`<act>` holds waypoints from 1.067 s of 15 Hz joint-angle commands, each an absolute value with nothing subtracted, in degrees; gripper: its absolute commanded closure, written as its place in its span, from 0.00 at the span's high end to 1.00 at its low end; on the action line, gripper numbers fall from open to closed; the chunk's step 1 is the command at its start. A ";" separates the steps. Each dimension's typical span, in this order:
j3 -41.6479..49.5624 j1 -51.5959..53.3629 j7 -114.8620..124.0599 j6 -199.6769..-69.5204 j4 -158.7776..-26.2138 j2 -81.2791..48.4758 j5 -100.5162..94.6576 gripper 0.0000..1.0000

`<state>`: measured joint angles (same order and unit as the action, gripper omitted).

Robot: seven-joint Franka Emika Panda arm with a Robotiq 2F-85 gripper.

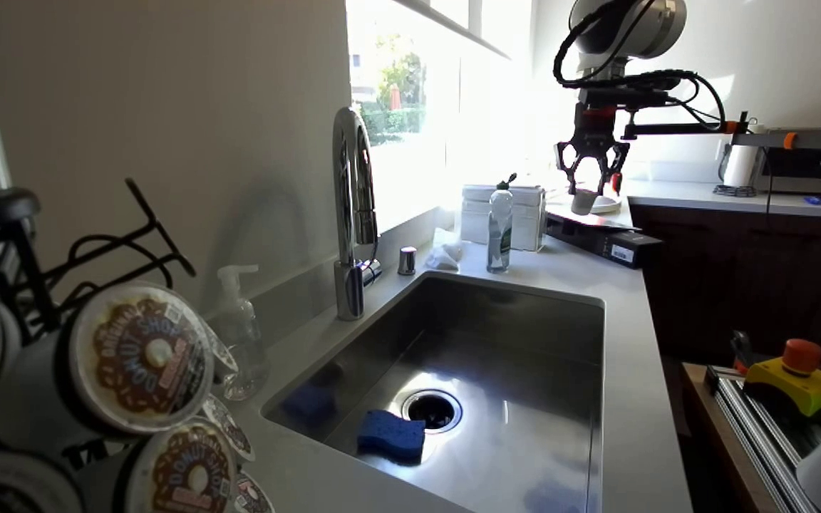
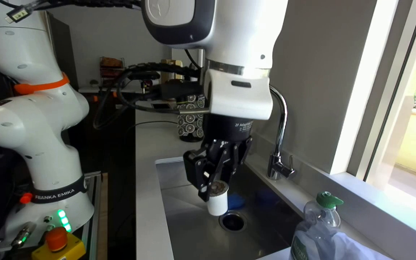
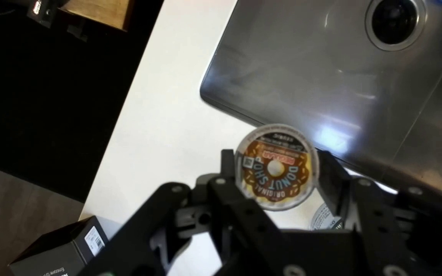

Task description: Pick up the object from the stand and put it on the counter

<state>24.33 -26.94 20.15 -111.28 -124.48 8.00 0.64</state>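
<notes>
The fingers (image 3: pixel 227 163) are clamped on a coffee pod (image 3: pixel 276 170) — printed top upward — holding it in the air over the desk (image 3: pixel 163 126), where the wrist view shows it overlapping the near edge of the sink (image 3: pixel 282 84). In an exterior view a black box (image 1: pixel 613 246) shows just below the pod, while a dish-soap bottle (image 1: pixel 499 235) stands upright in front of a white box (image 1: pixel 529 221). The chrome faucet (image 1: pixel 344 214) rises beside the sink; a blue sponge (image 1: pixel 390 434) lies inside, near the drain (image 1: pixel 432 412). The black stand (image 1: pixel 1 204), loaded with other pods (image 1: pixel 141 356), is well apart — past the sink's opposite end.
</notes>
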 commanded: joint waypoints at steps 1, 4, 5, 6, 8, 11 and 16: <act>26.35 -27.05 15.61 -111.12 -122.70 3.19 5.03 0.29; 27.26 -27.31 13.37 -111.54 -121.42 -0.08 6.25 0.29; 27.46 -27.36 12.57 -111.99 -120.70 -1.35 6.59 0.29; 27.60 -27.42 12.05 -111.84 -120.25 -2.11 6.82 0.29; 27.70 -27.51 11.96 -112.44 -119.10 -3.93 7.03 0.29; 27.68 -27.82 11.95 -111.40 -116.64 -7.07 7.11 0.29; 27.49 -27.66 13.31 -111.35 -116.65 -7.10 5.38 0.54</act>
